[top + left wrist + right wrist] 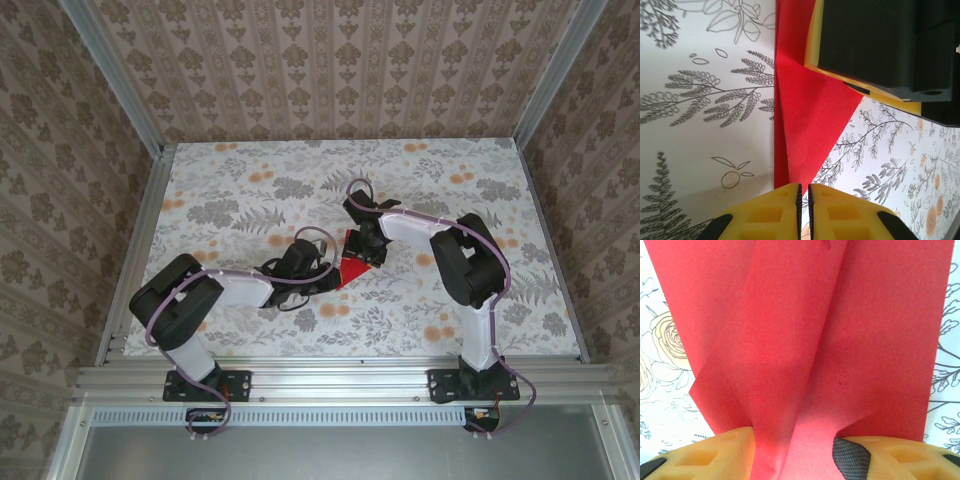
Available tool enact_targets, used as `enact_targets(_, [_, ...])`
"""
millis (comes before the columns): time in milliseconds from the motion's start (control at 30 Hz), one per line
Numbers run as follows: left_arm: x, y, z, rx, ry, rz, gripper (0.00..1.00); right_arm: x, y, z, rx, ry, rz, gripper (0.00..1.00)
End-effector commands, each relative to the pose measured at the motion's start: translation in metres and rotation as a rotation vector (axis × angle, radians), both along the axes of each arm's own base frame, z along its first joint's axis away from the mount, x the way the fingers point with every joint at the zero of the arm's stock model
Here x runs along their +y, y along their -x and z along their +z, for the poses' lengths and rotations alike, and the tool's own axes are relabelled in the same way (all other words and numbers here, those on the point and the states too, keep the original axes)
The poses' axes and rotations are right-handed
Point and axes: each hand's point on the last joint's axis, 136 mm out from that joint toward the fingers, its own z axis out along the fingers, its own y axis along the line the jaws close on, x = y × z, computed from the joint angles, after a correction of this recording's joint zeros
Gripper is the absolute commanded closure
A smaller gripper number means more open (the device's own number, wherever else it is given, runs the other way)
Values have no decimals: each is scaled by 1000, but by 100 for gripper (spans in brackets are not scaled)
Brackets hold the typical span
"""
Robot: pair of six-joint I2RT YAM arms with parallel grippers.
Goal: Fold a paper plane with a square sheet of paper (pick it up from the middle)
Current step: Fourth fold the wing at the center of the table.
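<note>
The red paper (pixel 352 268) lies on the table between both arms, folded to a narrow shape with a raised centre crease (pixel 805 365) and a pointed end (pixel 805 125). My left gripper (pixel 804 192) is shut to a thin slit right at that pointed end, and only table pattern shows through the slit. In the top view the left gripper (pixel 322 270) sits just left of the paper. My right gripper (pixel 792 455) stands open, its fingers down on the paper either side of the crease. Its yellow finger (pixel 812 45) shows in the left wrist view, resting on the paper.
The floral tablecloth (pixel 230 190) covers the table inside patterned walls and an aluminium frame (pixel 330 375). Both arms reach inward over the table's middle, wrists close together.
</note>
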Motion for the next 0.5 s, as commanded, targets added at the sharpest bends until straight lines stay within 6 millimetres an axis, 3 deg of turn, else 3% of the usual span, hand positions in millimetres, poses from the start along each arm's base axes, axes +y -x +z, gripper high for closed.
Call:
enact_targets(0, [-17,-6,13,-18,54,-33,85,-87,90,-126,344,374,11,44])
enact_targets(233, [-24,-4,6,-2,45,-56,85,-88,91,-128,347,376,6,44])
enact_targets(467, [-12,3,-12,33,-37,-35,86,-88,92,-129,347,381,6,44])
